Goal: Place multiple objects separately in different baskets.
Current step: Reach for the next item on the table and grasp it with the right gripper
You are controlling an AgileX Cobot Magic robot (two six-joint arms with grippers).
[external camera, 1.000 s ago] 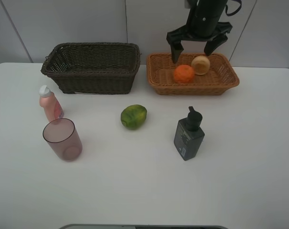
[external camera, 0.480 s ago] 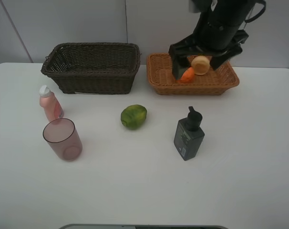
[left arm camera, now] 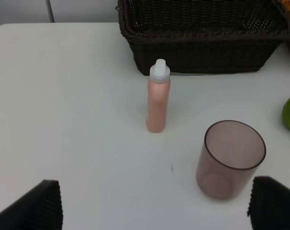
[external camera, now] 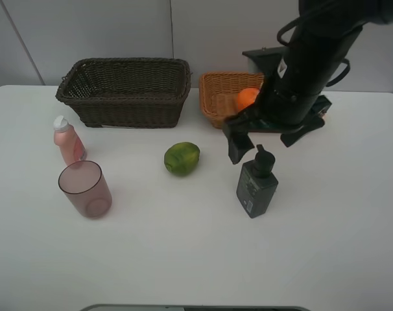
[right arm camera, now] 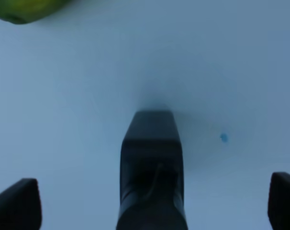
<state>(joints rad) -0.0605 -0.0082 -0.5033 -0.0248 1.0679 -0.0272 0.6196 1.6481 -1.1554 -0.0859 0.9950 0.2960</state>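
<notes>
Gripper, right [external camera: 261, 144]: a second ago it hung over the tan basket [external camera: 216, 97]; now it is above the pump bottle [external camera: 256, 188], fingers spread wide on either side of the pump head and not yet touching it.
Tan basket: holds the orange [external camera: 247, 97]; the arm hides most of the rest, so the peach seen there half a second ago cannot be checked now.
Pump bottle: upright on the worktop [external camera: 183, 259], in front of the tan basket, unmoved.
Green fruit [external camera: 181, 158]: on the worktop, beside the pump bottle and apart from it, in the same spot as before.
Gripper, left [left arm camera: 154, 206]: fingers spread, empty, high over the worktop, facing the cup [left arm camera: 230, 159] and the pink bottle [left arm camera: 158, 98].
Dark basket [external camera: 125, 91]: nothing visible inside from this angle.
Meaning: fruit delivery to the tan basket appears finished for now; the likely next step is closing on the pump bottle, presumably for the dark basket.
</notes>
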